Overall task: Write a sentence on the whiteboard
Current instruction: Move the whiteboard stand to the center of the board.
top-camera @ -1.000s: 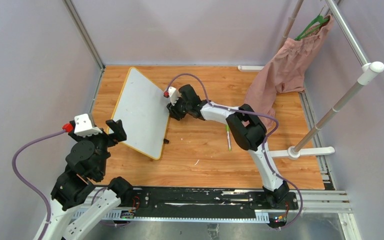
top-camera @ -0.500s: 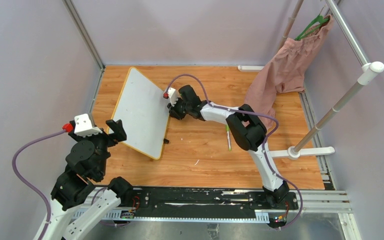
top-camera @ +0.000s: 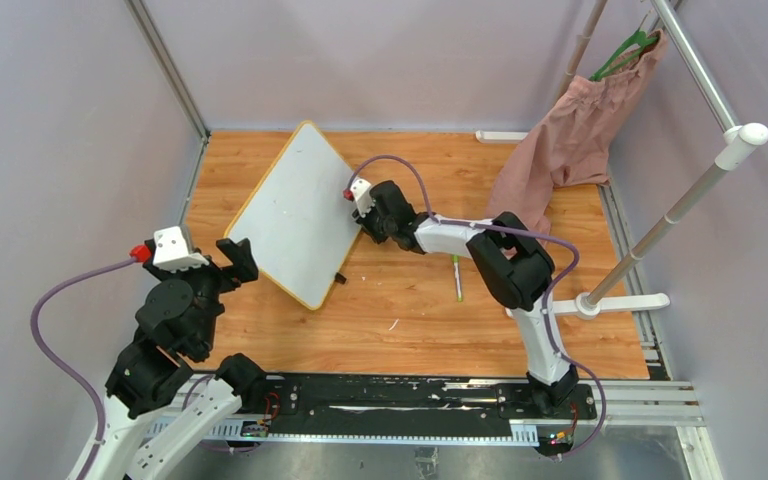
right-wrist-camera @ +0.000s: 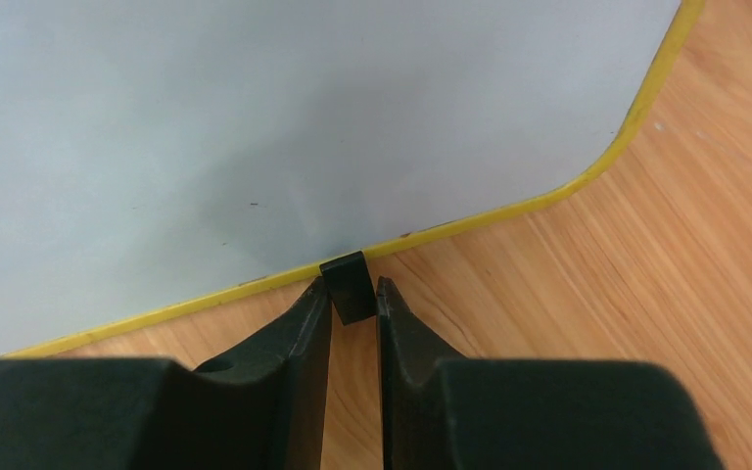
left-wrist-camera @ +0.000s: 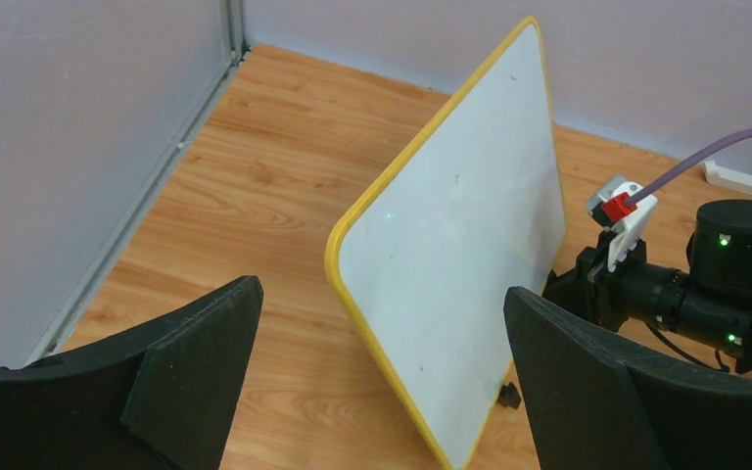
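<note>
Whiteboard point(top-camera: 300, 215) near green pen point(top-camera: 457, 280)

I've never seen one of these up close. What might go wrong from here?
1. The right arm's fingers pinch only the small black clip foot on the yellow-rimmed white board; that small hold could slip, or the foot might pull off.
2. The thin green marker lies loose on the wooden table near that arm's elbow, which might knock it away.
</note>
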Controlling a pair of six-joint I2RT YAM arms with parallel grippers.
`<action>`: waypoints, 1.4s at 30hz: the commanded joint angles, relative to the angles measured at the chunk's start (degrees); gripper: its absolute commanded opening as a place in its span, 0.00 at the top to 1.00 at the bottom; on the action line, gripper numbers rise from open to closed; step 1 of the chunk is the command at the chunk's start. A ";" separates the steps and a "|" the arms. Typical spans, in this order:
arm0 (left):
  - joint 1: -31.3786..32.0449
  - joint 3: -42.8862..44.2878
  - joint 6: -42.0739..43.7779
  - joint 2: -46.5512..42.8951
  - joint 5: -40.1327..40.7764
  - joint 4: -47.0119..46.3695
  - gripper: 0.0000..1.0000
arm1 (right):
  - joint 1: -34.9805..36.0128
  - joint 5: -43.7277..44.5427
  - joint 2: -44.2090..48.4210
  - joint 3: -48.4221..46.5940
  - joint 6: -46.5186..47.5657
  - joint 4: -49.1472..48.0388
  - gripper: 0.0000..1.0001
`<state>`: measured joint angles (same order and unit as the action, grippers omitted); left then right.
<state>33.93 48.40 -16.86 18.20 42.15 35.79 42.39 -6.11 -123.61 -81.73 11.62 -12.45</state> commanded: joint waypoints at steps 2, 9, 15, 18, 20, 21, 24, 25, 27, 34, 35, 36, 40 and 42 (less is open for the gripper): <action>0.24 -1.52 -1.58 1.03 -1.58 -2.87 0.00 | -3.18 16.21 3.82 4.68 -5.09 2.92 1.00; 0.22 -2.82 -2.25 1.82 -2.88 -4.13 0.00 | -3.86 24.46 7.06 9.43 -10.12 5.04 1.00; 0.24 -3.64 -3.19 2.75 -4.22 -5.08 0.00 | -3.87 30.51 8.18 11.96 -20.21 11.11 1.00; 0.25 -3.99 -3.75 3.22 -5.20 -5.68 0.00 | -3.71 33.58 8.38 12.39 -26.97 17.26 1.00; 0.25 -4.17 -4.15 3.52 -5.88 -6.02 0.00 | -3.32 36.22 8.49 12.45 -30.63 20.43 1.00; 0.26 -4.30 -4.35 3.66 -6.23 -6.09 0.01 | -2.93 37.55 8.63 12.67 -31.91 21.45 1.00; 0.21 -4.91 -4.77 3.78 -6.92 -6.37 0.01 | -1.95 41.43 8.74 13.14 -36.17 24.43 1.00; 0.25 -5.04 -4.84 3.78 -7.15 -6.43 0.01 | -1.76 41.93 8.74 13.32 -37.80 25.29 1.00; 0.26 -5.47 -4.93 3.78 -7.45 -6.59 0.01 | -1.62 42.20 8.74 13.88 -40.06 26.39 1.00; 0.20 -5.77 -5.02 3.52 -7.64 -6.29 0.01 | -1.18 42.82 8.62 14.07 -45.46 29.21 1.00; 0.25 -5.77 -4.96 3.51 -7.71 -6.33 0.01 | -1.12 42.68 8.45 13.87 -45.54 29.44 1.00; 0.19 -5.78 -4.94 3.47 -7.69 -6.33 0.01 | -1.16 42.40 8.38 13.62 -45.48 29.59 1.00; 0.24 -5.77 -4.93 3.34 -7.64 -6.27 0.01 | -1.10 41.40 8.66 13.05 -44.28 29.67 0.92; 0.18 -5.82 -5.00 3.18 -7.61 -6.30 0.01 | -1.08 41.06 9.05 13.09 -43.82 29.67 0.80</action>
<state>33.93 43.16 -21.34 21.69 34.65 31.31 41.28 33.30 -113.38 -70.81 -31.33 5.02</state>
